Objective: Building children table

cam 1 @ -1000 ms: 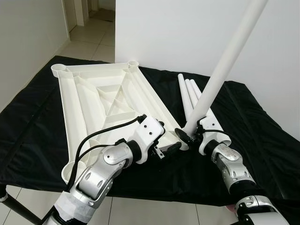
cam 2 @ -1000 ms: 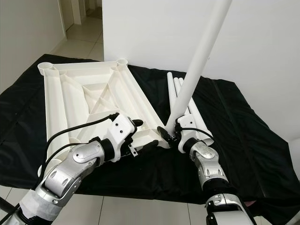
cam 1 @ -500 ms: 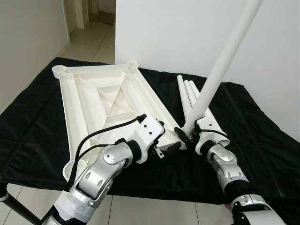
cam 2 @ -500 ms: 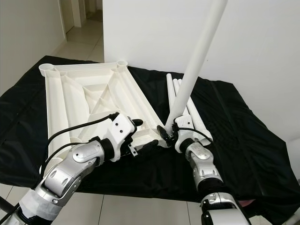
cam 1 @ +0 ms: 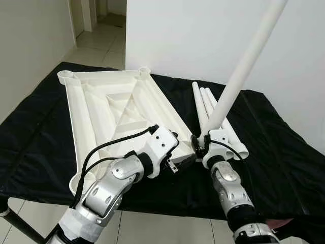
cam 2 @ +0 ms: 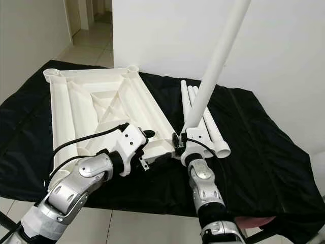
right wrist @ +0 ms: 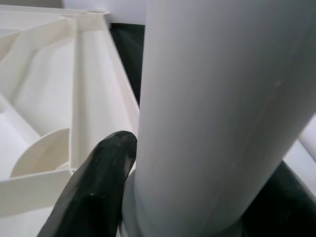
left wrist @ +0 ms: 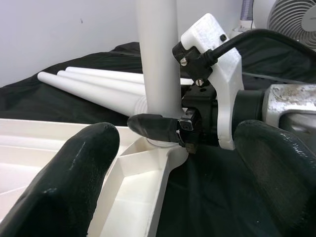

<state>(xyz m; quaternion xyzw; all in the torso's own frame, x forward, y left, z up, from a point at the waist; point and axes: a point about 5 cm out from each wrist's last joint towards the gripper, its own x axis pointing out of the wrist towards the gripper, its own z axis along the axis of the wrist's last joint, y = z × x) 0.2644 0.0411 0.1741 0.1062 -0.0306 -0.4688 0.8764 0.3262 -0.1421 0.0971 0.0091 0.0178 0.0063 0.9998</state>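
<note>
Black cloth [cam 1: 40, 132] covers the whole work surface in front of a plain white wall, and lying upside down on it is the big white ribbed plastic tabletop [cam 1: 111, 114]. Beside it lie three spare white tube legs [cam 1: 203, 101]. The fourth long white leg [cam 1: 238, 76] stands tilted, its foot right at the near corner socket [left wrist: 148, 148]. The right gripper [left wrist: 163, 129] is clamped round that leg low down. The left gripper [cam 1: 180, 161] sits spread apart at the tabletop's near edge, holding nothing. My take: brace the tabletop with the left, straighten the leg over the socket first, then push or twist, otherwise it'll jam crooked.
</note>
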